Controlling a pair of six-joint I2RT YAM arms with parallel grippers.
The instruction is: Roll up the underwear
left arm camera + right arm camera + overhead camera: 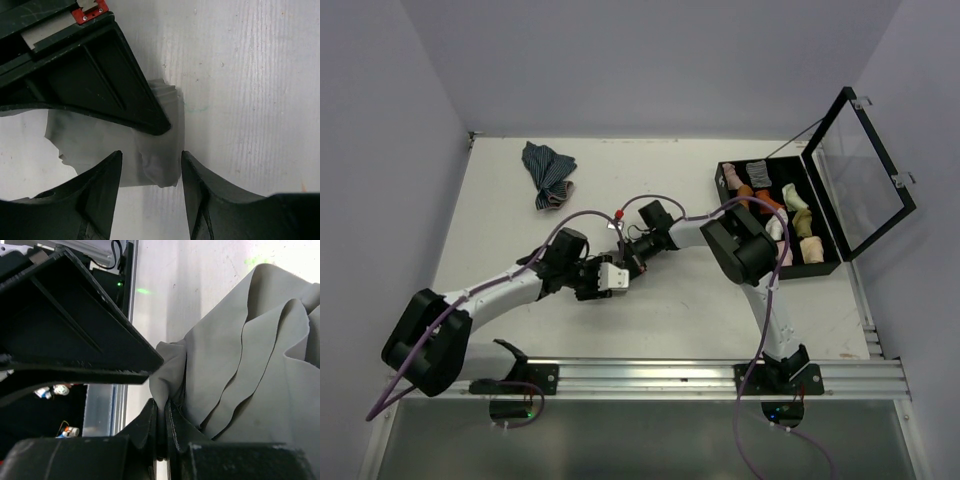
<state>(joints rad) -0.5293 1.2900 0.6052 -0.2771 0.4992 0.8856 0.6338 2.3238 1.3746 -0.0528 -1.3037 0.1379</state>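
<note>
Right wrist camera shows the pale grey folded fabric underwear [250,365] clamped at its edge by the right end effector [161,427], fingers pressed together on it. It lies mid-desk [700,310], slightly towards the near edge. The left end effector [150,156] has its fingers apart, straddling the fabric's corner. A crumpled blue striped cloth [548,172] sits near the far-left corner. An open black case [722,180] sits by the right edge.

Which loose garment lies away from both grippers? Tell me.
The dark blue striped cloth crumpled at the far left; the pale grey underwear is pinched mid-table.
</note>
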